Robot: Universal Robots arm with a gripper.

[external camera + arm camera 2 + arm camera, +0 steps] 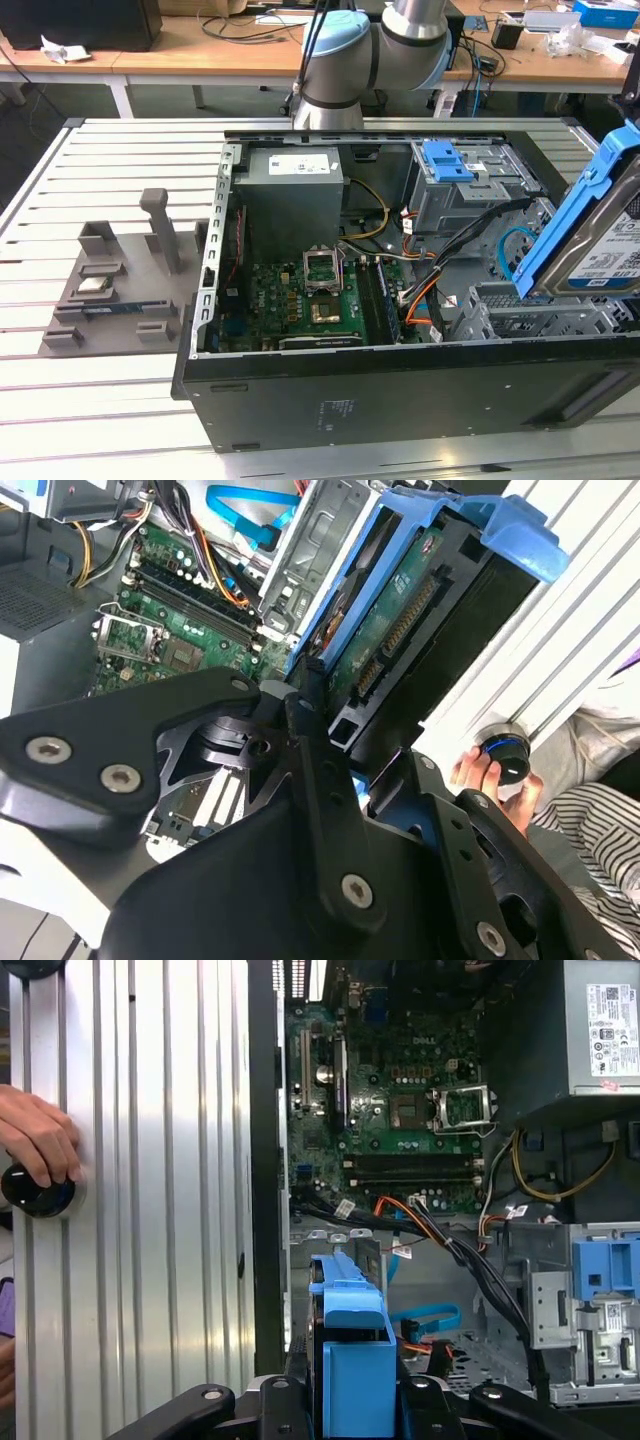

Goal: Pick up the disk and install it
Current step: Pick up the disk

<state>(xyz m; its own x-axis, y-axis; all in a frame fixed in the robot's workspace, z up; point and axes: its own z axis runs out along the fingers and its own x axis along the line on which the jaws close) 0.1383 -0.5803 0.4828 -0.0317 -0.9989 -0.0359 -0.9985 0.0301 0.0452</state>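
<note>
Item: disk [598, 235], pinched in gripper [322, 708] jaws, tilted above drive cage [530, 312]; prob. angled for slotting in.

Arm [370, 45] bent, gripper [322, 712] clamped on the disk [598, 250]

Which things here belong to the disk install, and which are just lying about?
Job: the disk, held in the gripper; open computer case; drive cage.
Lying about: grey parts holder; blue bracket; power supply; hand on a black knob.
</note>
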